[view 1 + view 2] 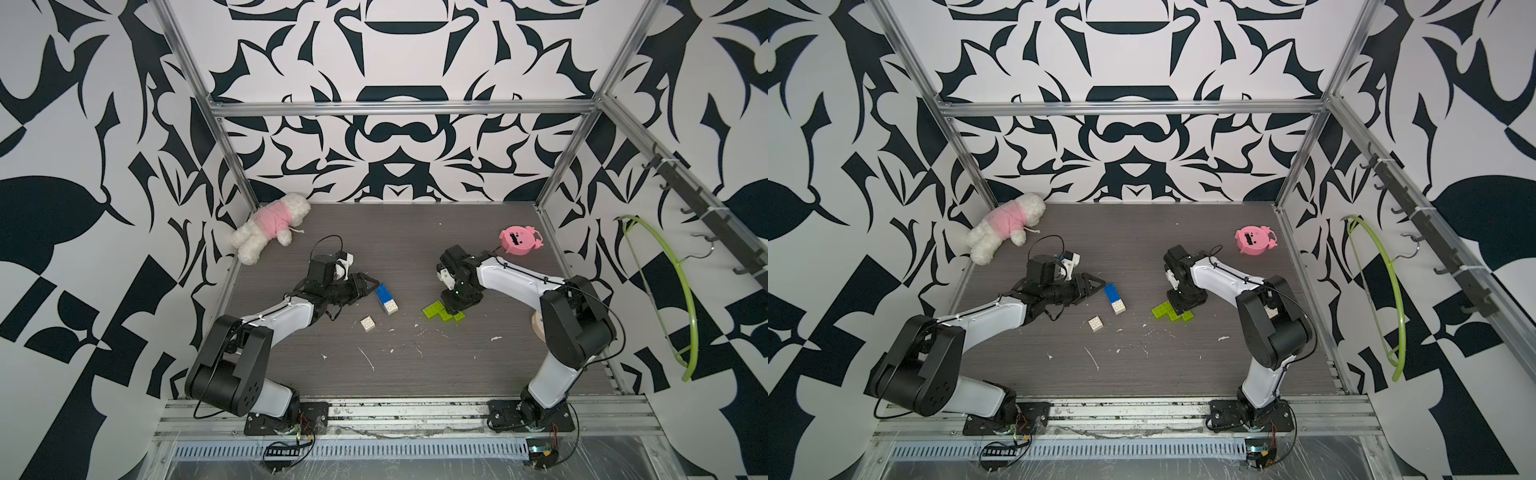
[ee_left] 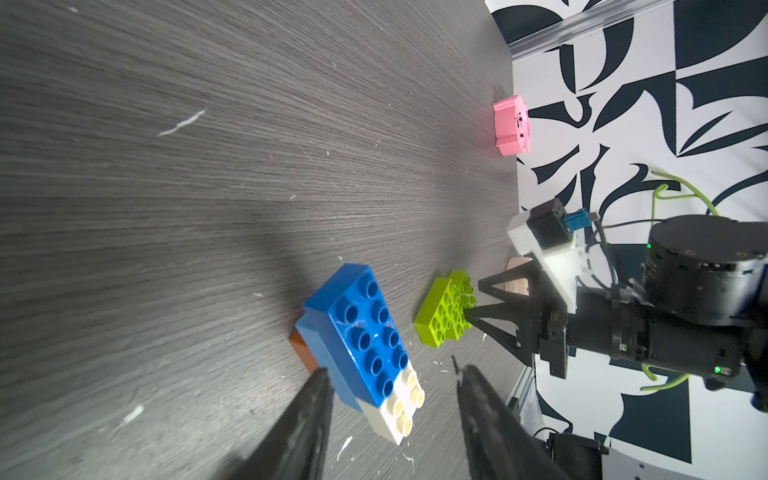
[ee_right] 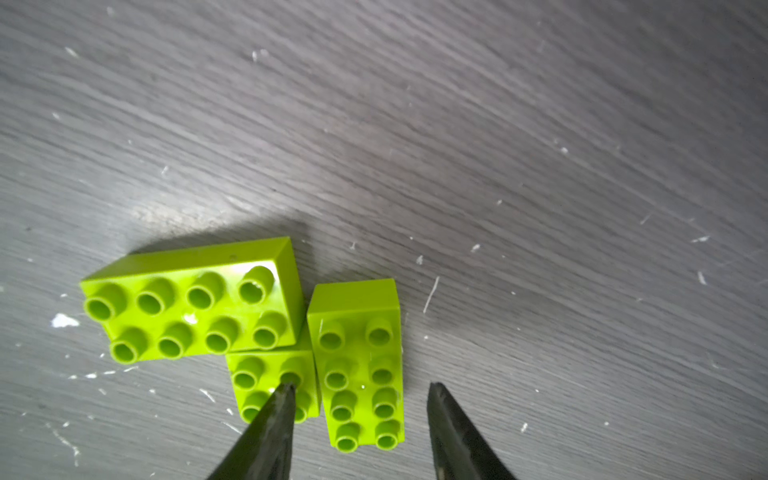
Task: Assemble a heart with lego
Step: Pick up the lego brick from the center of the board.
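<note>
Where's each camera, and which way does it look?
Top views: high in front, looking down on grey wood-grain table; left arm, right arm show.
Left wrist: on left arm, facing blue-and-white plastic brick stack; open left gripper, right arm show.
Right wrist: over lime-green studded plastic bricks; open right gripper shows.
Shared: both wrist views catch the lime bricks.

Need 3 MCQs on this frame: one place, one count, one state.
1. Loose white brick lies: A on the pig; B near the blue stack, apart from it; C against the plush.
2. Green bricks in view: A five; B two; C three.
3. Right tool is: A open over the green bricks; B shut on the blue stack; C shut, empty.
1B: both top views show it alone by the stack. 2C: the right wrist view shows three. 3A: its fingers stand apart, gripping nothing.
</note>
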Controlling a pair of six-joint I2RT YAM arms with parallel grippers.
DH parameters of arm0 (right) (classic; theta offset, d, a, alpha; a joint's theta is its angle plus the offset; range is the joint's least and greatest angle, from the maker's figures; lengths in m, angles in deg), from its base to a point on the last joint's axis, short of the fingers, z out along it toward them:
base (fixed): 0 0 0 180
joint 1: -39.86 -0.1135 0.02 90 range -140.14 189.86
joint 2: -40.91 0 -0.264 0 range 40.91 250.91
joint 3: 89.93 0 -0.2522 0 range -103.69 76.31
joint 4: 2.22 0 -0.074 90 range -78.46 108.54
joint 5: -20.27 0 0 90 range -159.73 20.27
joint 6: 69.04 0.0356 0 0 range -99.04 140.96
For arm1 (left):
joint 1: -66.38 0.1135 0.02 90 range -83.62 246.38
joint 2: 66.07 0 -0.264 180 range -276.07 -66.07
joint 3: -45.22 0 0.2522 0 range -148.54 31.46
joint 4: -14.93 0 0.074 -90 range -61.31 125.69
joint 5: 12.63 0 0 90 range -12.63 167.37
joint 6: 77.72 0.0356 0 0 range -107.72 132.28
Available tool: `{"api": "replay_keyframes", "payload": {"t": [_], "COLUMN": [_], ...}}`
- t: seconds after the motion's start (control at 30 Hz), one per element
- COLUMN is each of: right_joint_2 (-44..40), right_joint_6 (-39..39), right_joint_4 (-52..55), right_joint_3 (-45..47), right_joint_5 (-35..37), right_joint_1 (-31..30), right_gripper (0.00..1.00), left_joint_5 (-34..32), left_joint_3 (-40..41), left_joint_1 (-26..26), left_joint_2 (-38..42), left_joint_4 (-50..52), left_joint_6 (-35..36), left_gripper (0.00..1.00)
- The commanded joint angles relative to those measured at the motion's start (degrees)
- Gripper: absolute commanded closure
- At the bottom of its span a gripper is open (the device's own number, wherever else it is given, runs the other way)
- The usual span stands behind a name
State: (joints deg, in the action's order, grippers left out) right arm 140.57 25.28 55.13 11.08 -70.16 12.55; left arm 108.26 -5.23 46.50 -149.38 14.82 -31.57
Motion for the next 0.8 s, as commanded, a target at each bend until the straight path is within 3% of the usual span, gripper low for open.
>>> {"api": "replay_keyframes", "payload": {"t": [0.0, 0.33, 0.77], "right_joint_2": [-3.9, -7.4, -2.2], "right_joint_6": [1.9, 3.7, 2.6], "right_joint_4": [-1.7, -2.4, -0.6], "right_joint_3": [0.7, 3.8, 3.9], "right_joint_5": [-1.6, -1.6, -0.4], "right_joint_1": [1.5, 2.7, 3.0], "right_gripper": [0.48, 0.50, 0.50], "left_joint_5": [0.2, 2.1, 3.9], "left_joint_3": [1.1, 1.1, 0.6], "left_joint_1": [0.6, 2.6, 4.5], "left_joint_2": [0.3, -3.0, -3.8], "left_joint_4": [0.4, -2.6, -2.3], "left_joint_6": [1.0, 0.7, 1.5], "left_gripper": [0.47, 0.43, 0.42]}}
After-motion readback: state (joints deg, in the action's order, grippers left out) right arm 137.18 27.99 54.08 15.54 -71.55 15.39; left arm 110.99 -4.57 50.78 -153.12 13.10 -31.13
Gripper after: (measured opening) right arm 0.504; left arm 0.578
